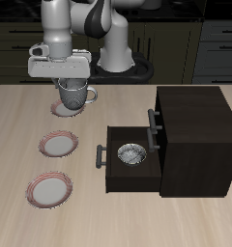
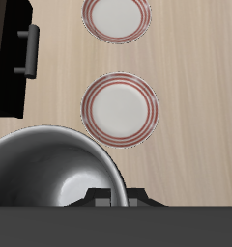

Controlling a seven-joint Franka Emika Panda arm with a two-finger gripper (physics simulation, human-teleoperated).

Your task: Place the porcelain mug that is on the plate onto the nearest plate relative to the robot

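We saw the gripper (image 1: 72, 85) clenched on the rim of the porcelain mug (image 1: 74, 96), which sat over the nearest plate (image 1: 64, 109), the plate row's farthest-back member; whether mug and plate touched, we could not tell. Two matching plates (image 1: 60, 145) (image 1: 48, 189) lay nearer the front edge, beside the dark cabinet (image 1: 190, 135) whose open drawer held a small patterned bowl (image 1: 130, 152).
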